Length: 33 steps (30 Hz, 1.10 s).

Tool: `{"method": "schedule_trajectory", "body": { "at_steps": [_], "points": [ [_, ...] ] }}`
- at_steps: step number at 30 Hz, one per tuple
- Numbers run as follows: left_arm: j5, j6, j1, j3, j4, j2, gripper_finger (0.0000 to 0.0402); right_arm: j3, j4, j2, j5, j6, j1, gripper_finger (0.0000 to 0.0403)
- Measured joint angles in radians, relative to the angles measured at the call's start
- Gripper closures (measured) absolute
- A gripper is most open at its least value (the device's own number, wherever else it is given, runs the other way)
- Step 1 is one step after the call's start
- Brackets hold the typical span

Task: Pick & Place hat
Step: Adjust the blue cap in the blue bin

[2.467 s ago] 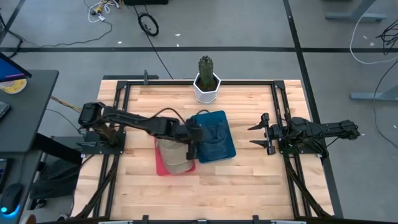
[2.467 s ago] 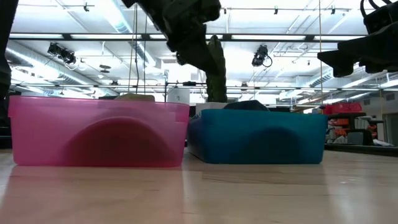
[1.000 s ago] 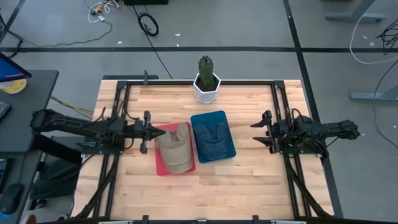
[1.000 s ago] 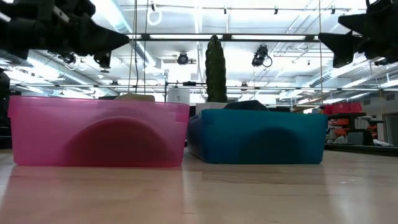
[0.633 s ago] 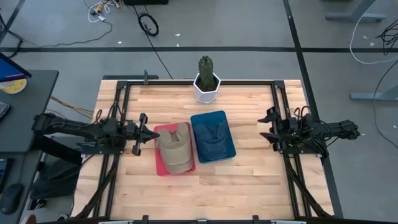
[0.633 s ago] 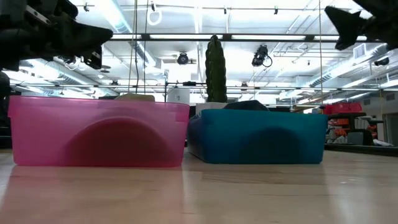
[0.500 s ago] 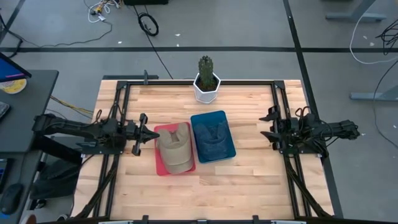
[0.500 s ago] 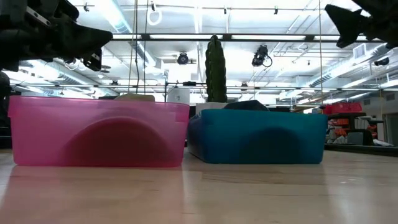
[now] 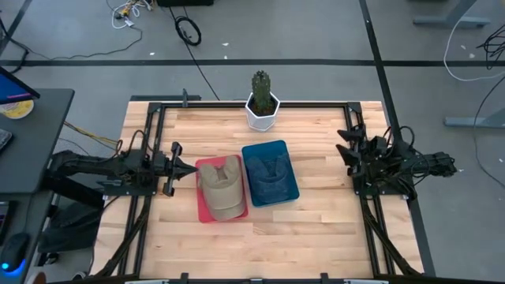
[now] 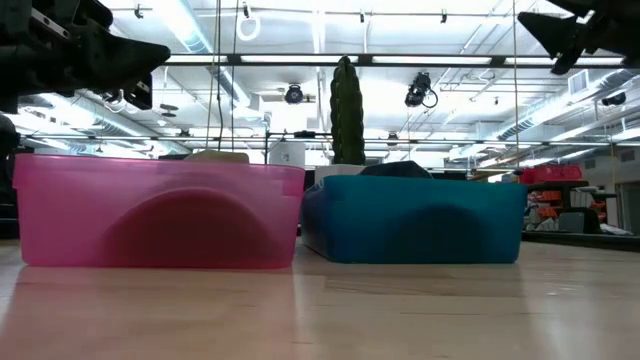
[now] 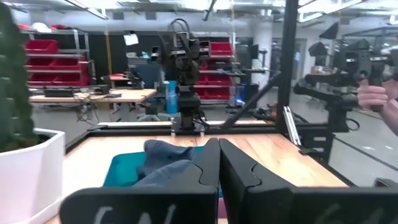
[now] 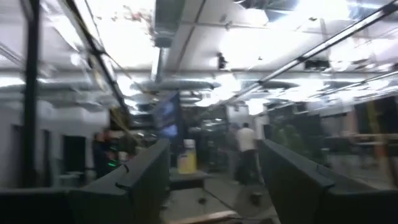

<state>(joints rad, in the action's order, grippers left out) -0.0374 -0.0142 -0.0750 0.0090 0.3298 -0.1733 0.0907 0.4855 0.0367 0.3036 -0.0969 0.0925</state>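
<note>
A tan hat [image 9: 222, 188] lies in the pink bin [image 9: 202, 207] at the table's middle; in the low view only its top [image 10: 218, 155] shows over the bin's wall [image 10: 160, 210]. A blue denim hat [image 9: 271, 172] lies in the teal bin [image 9: 289, 192] beside it, and it also shows in the left wrist view [image 11: 166, 163]. My left gripper [image 9: 186, 168] hovers shut just left of the pink bin, pointing at it. My right gripper [image 9: 345, 143] stands open and tipped upward over the table's right rail, with nothing between its fingers [image 12: 148, 179].
A cactus in a white pot [image 9: 262, 104] stands at the far edge, behind the bins. Black frame rails [image 9: 150, 126] run along the table's left, right and far sides. Bare wood lies in front of the bins [image 9: 260, 244]. A person's hand [image 11: 374, 96] shows beyond the table.
My left gripper, still shut, has drawn back a little toward the table's left edge, away from the pink bin. My right gripper has risen, tipped its fingers upward and pulled back toward the right rail, staying open. Both hats have kept still.
</note>
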Motion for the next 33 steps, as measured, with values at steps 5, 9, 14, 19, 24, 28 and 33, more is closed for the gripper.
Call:
{"method": "schedule_trajectory", "body": {
  "at_steps": [5, 9, 14, 19, 24, 28, 33],
  "points": [
    [-0.038, 0.000, 0.000, 0.000, -0.115, 0.113, 0.0399, 0.085, -0.076, 0.048, 0.118, -0.052, 0.000, 0.0176],
    [-0.043, -0.004, 0.000, 0.027, -0.231, 0.174, 0.0399, 0.168, -0.152, 0.118, 0.144, -0.059, 0.000, 0.0205],
    [-0.044, -0.011, 0.000, 0.067, -0.292, 0.172, 0.0399, 0.257, -0.194, 0.248, 0.159, -0.064, 0.000, 0.0248],
    [-0.045, -0.016, 0.000, 0.067, -0.292, 0.170, 0.0399, 0.344, -0.220, 0.397, 0.206, -0.083, -0.003, 0.0307],
    [-0.046, -0.018, 0.000, 0.066, -0.288, 0.170, 0.0399, 0.426, -0.265, 0.536, 0.209, -0.126, -0.024, 0.0387],
    [-0.047, -0.006, 0.000, 0.047, -0.278, 0.170, 0.0399, 0.487, -0.336, 0.637, 0.200, -0.046, -0.063, 0.0394],
    [-0.047, -0.002, 0.000, 0.029, -0.264, 0.169, 0.0399, 0.569, -0.545, 0.755, 0.118, 0.094, -0.137, 0.0399]
  ]
}}
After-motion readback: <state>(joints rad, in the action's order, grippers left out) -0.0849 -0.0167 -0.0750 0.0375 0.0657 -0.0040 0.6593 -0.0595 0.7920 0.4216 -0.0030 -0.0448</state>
